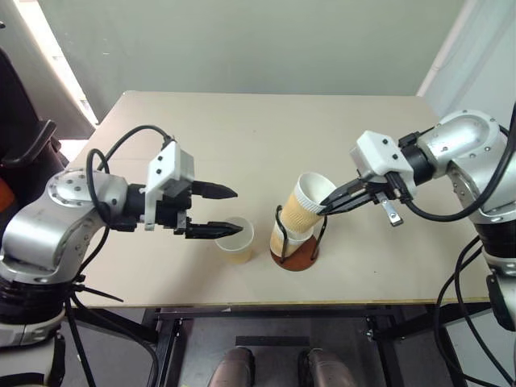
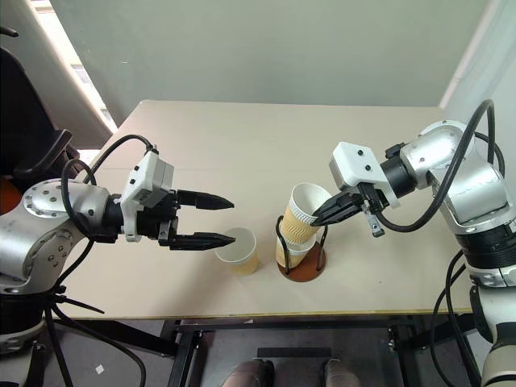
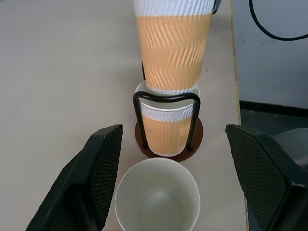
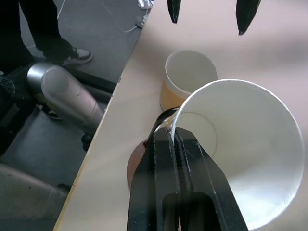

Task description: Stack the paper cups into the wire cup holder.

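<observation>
Pinching the rim of a tilted paper cup [image 1: 305,203], the right gripper [image 1: 326,204] has its two black fingers clamped together on the cup wall, the cup's bottom sitting in the mouth of another cup [image 3: 167,130] already inside the wire cup holder [image 1: 295,254]. Right wrist view shows the fingers closed on the rim from above and the white inside of the held cup; head views also give its ribbed orange side. Left wrist view shows the lower cup upright between the black wire loops on the reddish-brown base. Third cup [image 1: 235,239] stands upright on the table [image 1: 242,137] just beside the holder. Left gripper [image 1: 225,211] hangs over this cup, fingers spread wide, gripping nothing.
</observation>
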{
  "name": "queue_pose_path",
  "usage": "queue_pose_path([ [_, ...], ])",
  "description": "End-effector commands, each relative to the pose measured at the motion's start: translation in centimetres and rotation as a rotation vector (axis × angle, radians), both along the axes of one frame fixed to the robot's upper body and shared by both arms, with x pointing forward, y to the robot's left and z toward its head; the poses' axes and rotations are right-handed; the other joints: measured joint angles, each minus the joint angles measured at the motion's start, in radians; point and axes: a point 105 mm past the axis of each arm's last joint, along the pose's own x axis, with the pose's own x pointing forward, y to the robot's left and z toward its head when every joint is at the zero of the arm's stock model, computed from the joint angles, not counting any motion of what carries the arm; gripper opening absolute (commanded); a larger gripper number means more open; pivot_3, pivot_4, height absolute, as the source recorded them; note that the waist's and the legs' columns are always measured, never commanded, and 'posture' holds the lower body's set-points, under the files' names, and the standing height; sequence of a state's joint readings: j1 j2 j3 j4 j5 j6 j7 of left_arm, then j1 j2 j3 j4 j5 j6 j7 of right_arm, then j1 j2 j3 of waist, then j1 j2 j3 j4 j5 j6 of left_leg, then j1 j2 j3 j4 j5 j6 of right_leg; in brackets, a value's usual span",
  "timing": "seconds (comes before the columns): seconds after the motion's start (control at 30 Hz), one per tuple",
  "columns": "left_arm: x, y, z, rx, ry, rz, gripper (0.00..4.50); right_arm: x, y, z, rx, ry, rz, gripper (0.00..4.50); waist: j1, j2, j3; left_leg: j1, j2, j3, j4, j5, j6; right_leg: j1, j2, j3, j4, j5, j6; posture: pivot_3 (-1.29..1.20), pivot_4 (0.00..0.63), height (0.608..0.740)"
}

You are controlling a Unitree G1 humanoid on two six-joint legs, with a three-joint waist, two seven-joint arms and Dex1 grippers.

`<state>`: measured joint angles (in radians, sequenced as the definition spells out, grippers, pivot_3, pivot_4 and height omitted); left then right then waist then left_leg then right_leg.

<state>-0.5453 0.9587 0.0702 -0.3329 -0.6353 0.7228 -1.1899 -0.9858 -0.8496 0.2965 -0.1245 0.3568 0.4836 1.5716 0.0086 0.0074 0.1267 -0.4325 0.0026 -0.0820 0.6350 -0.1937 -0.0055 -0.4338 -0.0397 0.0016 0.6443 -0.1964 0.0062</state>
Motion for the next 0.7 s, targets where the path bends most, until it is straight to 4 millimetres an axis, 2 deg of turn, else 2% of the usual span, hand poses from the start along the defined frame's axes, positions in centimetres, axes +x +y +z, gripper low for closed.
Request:
queue_pose_path([
  [0.03,-0.3,0.0,1.1,0.000,-0.052,-0.001,3.66,-0.1,0.3,0.0,-0.012,-0.054,0.014,0.01,0.000,0.000,0.000,0.000,0.000,0.000,0.000,0.000,0.000,0.000,0.000,0.000,0.000,0.000,0.000,0.00,0.150,0.740],
  [0.2,-0.2,0.2,1.0,0.005,-0.051,0.010,3.66,0.4,0.6,0.0,-0.002,-0.072,0.002,0.01,0.000,0.000,0.000,0.000,0.000,0.000,0.000,0.000,0.000,0.000,0.000,0.000,0.000,0.000,0.000,0.00,0.150,0.740],
  [0.23,-0.1,0.2,1.0,0.005,-0.051,0.012,3.66,0.5,0.7,-0.1,-0.003,-0.074,-0.001,0.19,0.000,0.000,0.000,0.000,0.000,0.000,0.000,0.000,0.000,0.000,0.000,0.000,0.000,0.000,0.000,0.00,0.150,0.740],
  [0.3,0.0,0.2,1.0,0.009,-0.052,0.016,3.66,0.5,0.7,-0.2,-0.004,-0.076,-0.002,0.57,0.000,0.000,0.000,0.000,0.000,0.000,0.000,0.000,0.000,0.000,0.000,0.000,0.000,0.000,0.000,0.00,0.150,0.740],
  [0.5,0.2,0.3,1.0,0.018,-0.054,0.017,3.66,0.4,0.6,-0.1,-0.009,-0.090,-0.002,2.48,0.000,0.000,0.000,0.000,0.000,0.000,0.000,0.000,0.000,0.000,0.000,0.000,0.000,0.000,0.000,0.00,0.150,0.740],
  [0.6,0.6,0.8,0.8,0.056,-0.052,0.027,3.66,0.6,0.1,0.5,-0.008,-0.097,-0.017,2.48,0.000,0.000,0.000,0.000,0.000,0.000,0.000,0.000,0.000,0.000,0.000,0.000,0.000,0.000,0.000,0.00,0.150,0.740],
  [0.7,2.2,2.3,-0.3,0.178,-0.048,0.091,3.66,1.1,-0.9,2.3,0.040,-0.108,-0.056,2.48,0.001,0.000,0.000,0.000,0.000,0.000,0.000,0.000,0.000,0.000,0.000,0.000,0.000,0.000,0.000,0.00,0.150,0.740],
])
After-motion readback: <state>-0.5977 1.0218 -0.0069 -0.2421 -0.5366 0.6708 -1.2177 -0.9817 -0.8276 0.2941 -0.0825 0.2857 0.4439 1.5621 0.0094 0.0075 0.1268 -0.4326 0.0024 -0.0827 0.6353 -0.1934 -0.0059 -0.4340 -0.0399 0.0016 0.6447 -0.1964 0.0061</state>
